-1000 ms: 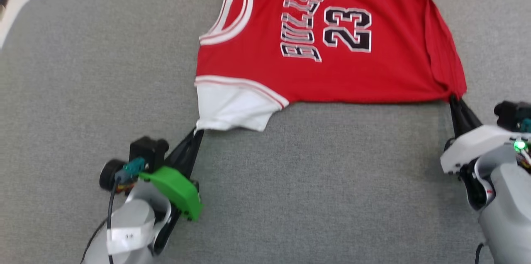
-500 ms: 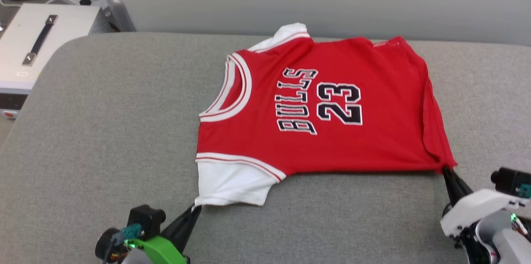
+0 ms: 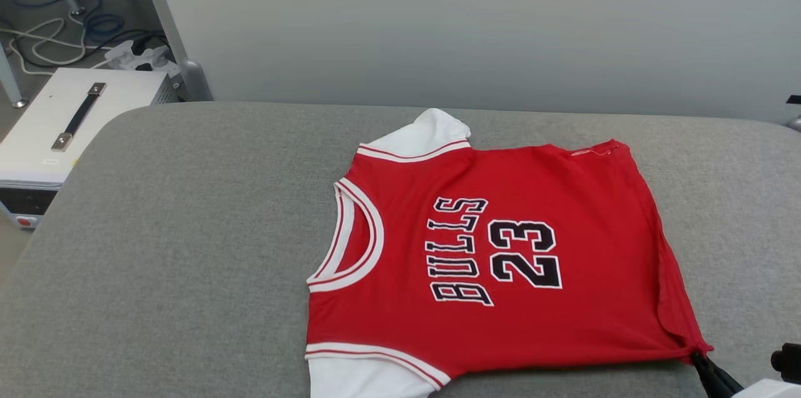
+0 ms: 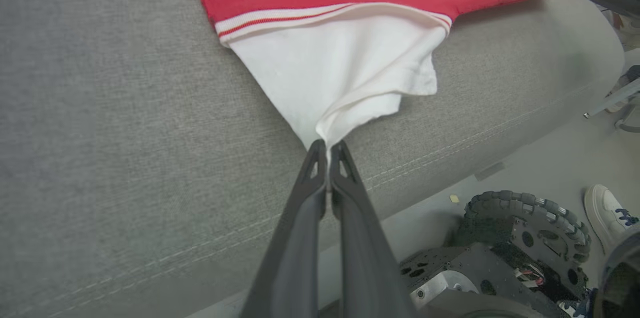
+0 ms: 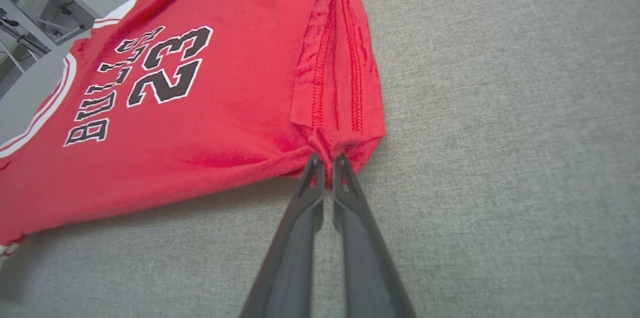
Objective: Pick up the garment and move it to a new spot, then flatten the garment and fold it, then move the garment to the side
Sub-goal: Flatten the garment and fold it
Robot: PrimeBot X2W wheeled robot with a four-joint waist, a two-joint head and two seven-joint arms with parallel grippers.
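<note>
Currently, the garment (image 3: 594,198) lies print-up and nearly flat on the grey tabletop (image 3: 188,229), right of its middle. We find the left tool (image 4: 327,150) closed tight on the tip of the near white sleeve (image 4: 350,68), and the right tool (image 5: 327,163) closed tight on the near hem corner (image 5: 350,140). Both bites look shallow. Should we draw the tools apart too hard, either corner may slip free; uneven travel would skew the garment, and the turned-over hem edge (image 5: 335,58) could set as a crease.
</note>
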